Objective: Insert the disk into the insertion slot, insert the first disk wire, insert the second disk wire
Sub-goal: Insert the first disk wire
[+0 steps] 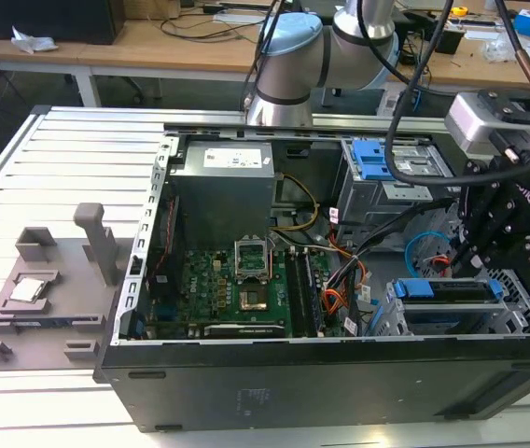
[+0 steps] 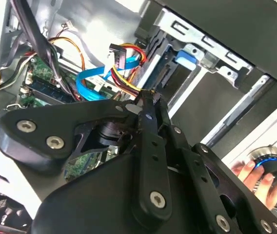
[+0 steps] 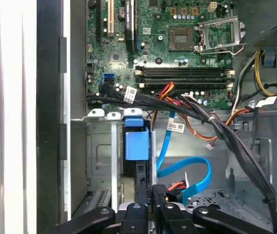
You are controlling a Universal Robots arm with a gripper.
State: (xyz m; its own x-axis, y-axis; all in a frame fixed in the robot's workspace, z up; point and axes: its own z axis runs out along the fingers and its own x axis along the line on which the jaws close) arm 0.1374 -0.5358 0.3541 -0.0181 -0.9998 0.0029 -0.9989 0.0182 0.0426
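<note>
Slatted metal bench [image 1: 60,149] | hand [image 3: 159,199] pinching black wire plug [image 3: 158,189] | blue-framed disk [image 1: 447,290] seated in perforated silver slot [image 1: 396,319]

One open computer case [image 1: 340,383] on one tabletop [image 1: 69,168]: one motherboard [image 1: 237,289], one power supply [image 1: 223,191], two drive cages (the insertion slot [image 1: 394,317], exterior view's lower right, holding one disk [image 1: 456,292]; the taller cage [image 1: 410,182]), several blue latches [image 1: 372,159], one light-blue cable [image 3: 189,170].
</note>
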